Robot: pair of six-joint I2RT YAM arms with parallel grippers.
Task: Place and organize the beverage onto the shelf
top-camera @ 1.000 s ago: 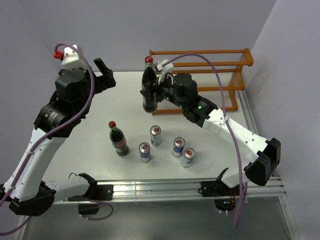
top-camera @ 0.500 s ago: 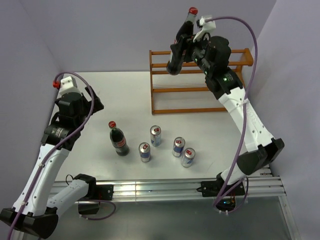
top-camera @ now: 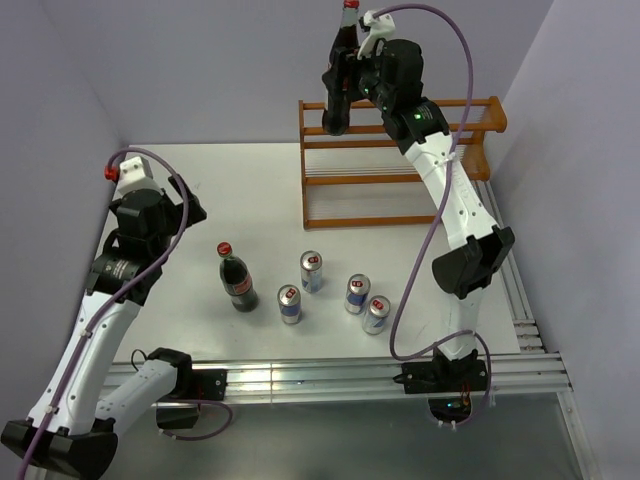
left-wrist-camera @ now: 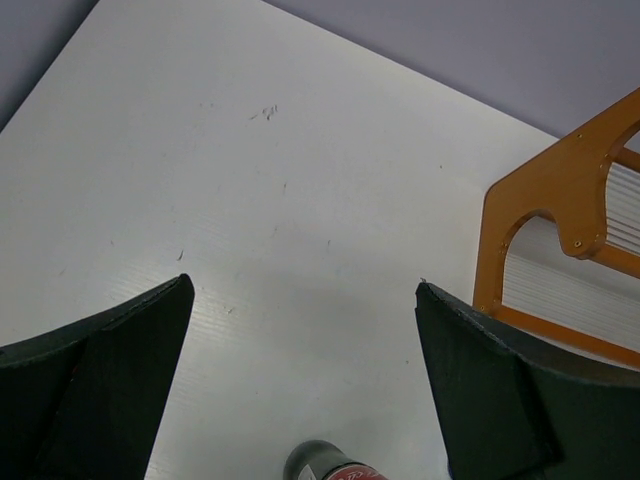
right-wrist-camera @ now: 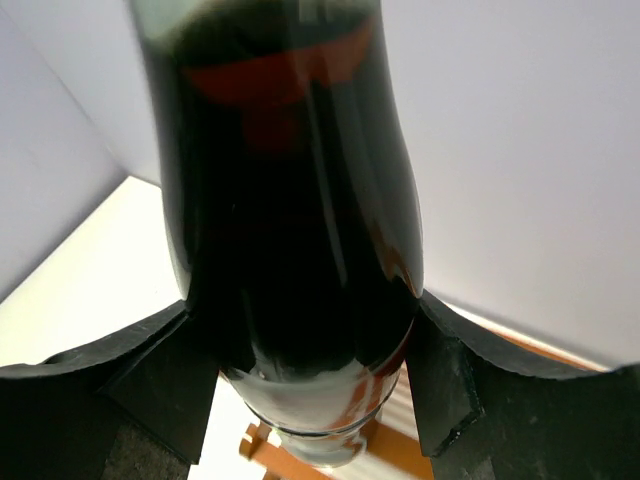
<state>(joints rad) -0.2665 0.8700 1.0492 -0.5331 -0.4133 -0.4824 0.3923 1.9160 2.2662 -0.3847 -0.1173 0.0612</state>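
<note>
The right pincer (right-wrist-camera: 300,305) is clamped on the body of one cola bottle (top-camera: 334,112), jaws pressed to either side of the dark glass. It holds the bottle high in the air over the left end of the shelf (top-camera: 370,221), which stands at about 1 o'clock on the desk (top-camera: 230,190). As far as the top view tells, the bottle hangs near upright, cap uppermost, and is clear of the rails. The step in hand looks to be the descent onto the rack. Doing it well probably means keeping the bottle vertical and bringing its base down inside the top rail rather than onto it. It should go hard against one end post, so that room is left for the rest (five drinks are yet to come). The jaws should part only once the base sits flat on the slats. The other bottle (top-camera: 238,280) waits at about 7 o'clock. The four cans (top-camera: 312,271), (top-camera: 289,304), (top-camera: 357,294), (top-camera: 377,314) stand beside it towards 6 o'clock, all upright. The left pincer (left-wrist-camera: 302,290) hangs at 9 o'clock with its jaws wide apart and nothing between them. It looks down on bare desk just beyond that bottle's red cap.
</note>
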